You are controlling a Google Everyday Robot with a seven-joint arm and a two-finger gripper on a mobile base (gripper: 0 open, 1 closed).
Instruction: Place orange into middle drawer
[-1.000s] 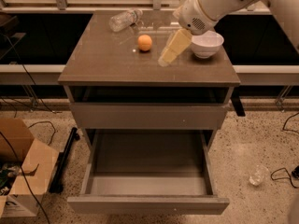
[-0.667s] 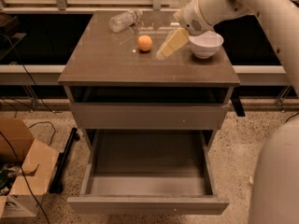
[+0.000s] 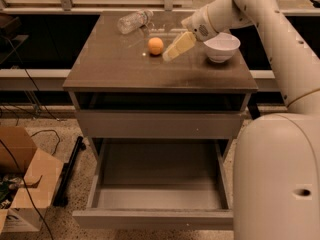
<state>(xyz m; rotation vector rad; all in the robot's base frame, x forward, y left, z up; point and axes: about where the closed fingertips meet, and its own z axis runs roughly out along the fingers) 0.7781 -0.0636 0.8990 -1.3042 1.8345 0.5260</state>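
At the lower left of the frame sits one open cardboard box [image 3: 30, 184], well apart from the work. On the cabinet top [image 3: 120, 69], upper left, one clear plastic bottle [image 3: 134, 20] lies on its side. Right of it, upper centre, the single orange [image 3: 155, 45] rests where it was a second ago, untouched. The one gripper [image 3: 170, 54] has edged leftward from beside the bowl and now hangs just right of the orange, angled down toward it. It holds nothing, and whether it is wide or narrow I cannot tell. That shift suggests the reach is nearly complete and the grasp is not yet made. Further right stands one white bowl [image 3: 221, 46].

Below are two drawers: the upper drawer [image 3: 160, 124] showing a dark slot, and the middle drawer [image 3: 152, 218] pulled open at the bottom centre, ready to receive. The robot's white body [image 3: 280, 174] now fills the lower right.
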